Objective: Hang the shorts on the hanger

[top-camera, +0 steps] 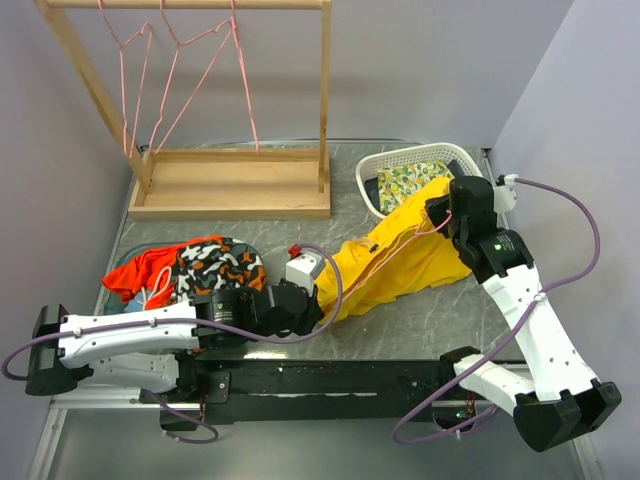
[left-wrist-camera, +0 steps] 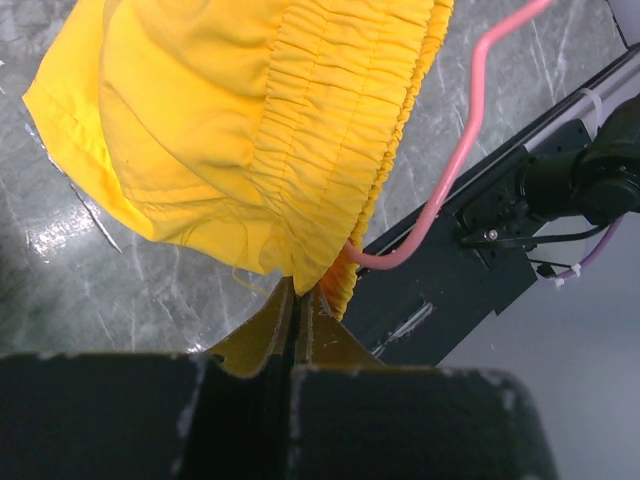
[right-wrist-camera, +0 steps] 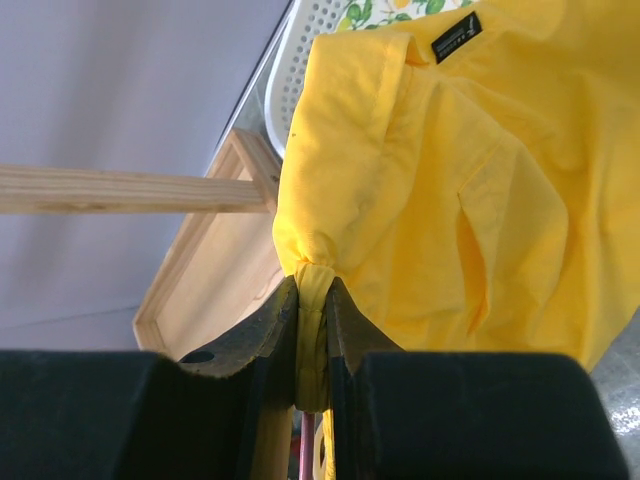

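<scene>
Okay, both arms are on the shorts (top-camera: 400, 262) right now. My left gripper (left-wrist-camera: 300, 300) is pressed together on the edge of the gathered waistband. My right gripper (right-wrist-camera: 312, 300) is pinching a bunched knot of yellow fabric at the far end, up by the white basket (top-camera: 372, 170). The garment is stretched between the two, slanting across the table (top-camera: 450, 325) and lifted on the right side. The pink hanger (left-wrist-camera: 447, 180) is down here, not on the wooden rack (top-camera: 230, 190), and it runs along the shorts with its wire coming out by the waistband. I can't tell whether it's truly threaded through. My read is that we're midway: hanger and shorts are together, but seating them properly over the bar and letting go remains.
</scene>
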Controlling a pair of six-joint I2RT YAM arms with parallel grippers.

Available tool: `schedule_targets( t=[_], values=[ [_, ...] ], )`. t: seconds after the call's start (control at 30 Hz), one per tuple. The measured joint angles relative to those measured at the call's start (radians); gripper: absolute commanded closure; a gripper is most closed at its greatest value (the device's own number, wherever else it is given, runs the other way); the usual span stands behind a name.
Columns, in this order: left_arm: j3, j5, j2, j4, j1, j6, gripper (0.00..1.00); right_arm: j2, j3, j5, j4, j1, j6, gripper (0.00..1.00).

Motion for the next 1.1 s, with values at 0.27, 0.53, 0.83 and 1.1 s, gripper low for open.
schedule_targets(
  t=[0.27, 0.53, 0.83, 1.1],
  values=[
    [0.05, -0.012, 0.005, -0.047, -0.027, -0.02, 0.99, 0.001, -0.008, 0.028, -0.01, -0.001, 0.002, 1.0],
    [0.181, 0.046, 0.011, -0.09, -0.03, -0.019, 0.98, -0.002, -0.016, 0.102, -0.01, 0.023, 0.019, 1.0],
    [0.39, 0.112, 0.137, -0.17, 0.014, -0.007, 0.98, 0.052, 0.095, 0.17, -0.114, 0.172, 0.083, 1.0],
    [0.549, 0.186, 0.205, -0.225, 0.172, 0.048, 0.74, 0.106, 0.285, 0.167, -0.213, 0.234, 0.135, 1.0]
  ],
)
